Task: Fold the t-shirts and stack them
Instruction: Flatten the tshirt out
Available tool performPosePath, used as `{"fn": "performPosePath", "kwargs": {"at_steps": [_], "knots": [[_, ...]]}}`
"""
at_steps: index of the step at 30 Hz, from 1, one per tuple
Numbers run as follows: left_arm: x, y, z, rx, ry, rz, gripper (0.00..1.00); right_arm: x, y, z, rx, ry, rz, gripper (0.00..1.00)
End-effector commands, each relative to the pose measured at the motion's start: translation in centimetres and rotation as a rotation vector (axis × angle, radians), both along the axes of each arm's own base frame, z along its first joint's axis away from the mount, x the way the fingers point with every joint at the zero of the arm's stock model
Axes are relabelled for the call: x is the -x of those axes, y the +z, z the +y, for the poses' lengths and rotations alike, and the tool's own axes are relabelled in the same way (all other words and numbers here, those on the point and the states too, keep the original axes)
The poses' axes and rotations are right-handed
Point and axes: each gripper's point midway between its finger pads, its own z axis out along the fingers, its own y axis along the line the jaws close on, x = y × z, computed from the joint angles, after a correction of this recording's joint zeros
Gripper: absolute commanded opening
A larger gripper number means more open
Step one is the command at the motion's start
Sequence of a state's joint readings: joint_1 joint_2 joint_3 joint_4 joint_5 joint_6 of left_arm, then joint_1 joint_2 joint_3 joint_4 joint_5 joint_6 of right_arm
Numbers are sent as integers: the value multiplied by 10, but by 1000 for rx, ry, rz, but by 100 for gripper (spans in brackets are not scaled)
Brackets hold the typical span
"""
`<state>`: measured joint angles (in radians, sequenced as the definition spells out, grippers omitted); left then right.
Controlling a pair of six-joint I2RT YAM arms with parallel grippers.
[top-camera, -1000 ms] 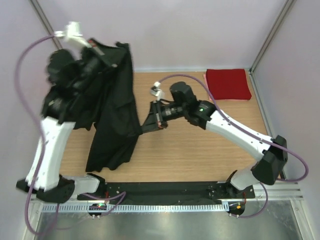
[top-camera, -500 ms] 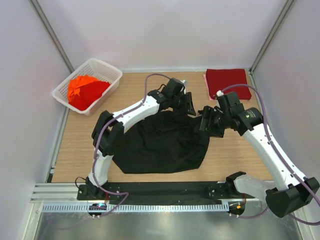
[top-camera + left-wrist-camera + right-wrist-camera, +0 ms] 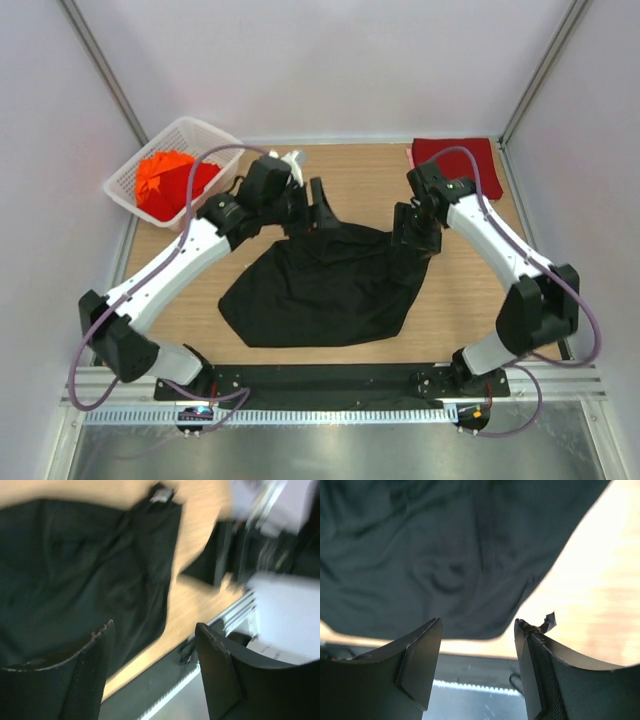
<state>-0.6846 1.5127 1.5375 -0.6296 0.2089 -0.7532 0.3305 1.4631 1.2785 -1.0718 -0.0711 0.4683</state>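
Left gripper (image 3: 316, 205) and right gripper (image 3: 414, 232) hang over the black t-shirt (image 3: 330, 285), both wide open!

The shirt lies crumpled mid-table, and the arms bow outward with their wrists tipped down at its far corners. The wrist cameras show what the top view can't: each pair of jaws is apart with only cloth below. Farther back, orange-red t-shirts (image 3: 165, 185) fill the white basket (image 3: 200, 128), and a dark red t-shirt (image 3: 482, 160) sits far right.
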Motion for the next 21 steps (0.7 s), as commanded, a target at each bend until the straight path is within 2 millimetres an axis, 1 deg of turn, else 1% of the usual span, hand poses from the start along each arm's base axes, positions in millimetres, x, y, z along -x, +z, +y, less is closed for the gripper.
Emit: {"fn": "performPosePath", "kwargs": {"at_steps": [1,2,3,4,6,7,8,9,11,12,13,17,20,21], "knots": [[45,-83,37,-137,61,211,66,-43,1,-2,58,18,-74,66],[53,-95,44,-144,88,250,65,-48,-14,0,74,22,-29,66],[67,-117,57,-177,105,293,62,-58,-12,-5,114,13,-48,66],[73,-129,65,-198,126,316,61,-63,-14,-6,130,16,-47,66],[83,-148,74,-220,168,374,60,-74,-25,-5,149,21,-24,65],[92,-167,82,-250,185,419,60,-77,-30,-4,156,30,-10,65],[93,-173,83,-253,198,427,61,-79,-33,-3,162,31,-1,64],[95,-182,85,-257,224,453,64,-81,-41,-4,176,37,25,62],[96,-205,93,-281,255,503,65,-84,-46,-5,194,37,35,59],[95,-211,95,-287,267,517,64,-84,-50,-5,197,41,43,59],[95,-222,98,-310,277,545,64,-84,-52,-5,196,37,47,59],[85,-235,107,-371,278,559,63,-82,-57,-8,215,38,57,57],[75,-247,123,-435,298,582,62,-84,-60,-10,234,41,61,57],[69,-251,132,-453,323,588,62,-85,-62,-11,237,38,67,57]]}}
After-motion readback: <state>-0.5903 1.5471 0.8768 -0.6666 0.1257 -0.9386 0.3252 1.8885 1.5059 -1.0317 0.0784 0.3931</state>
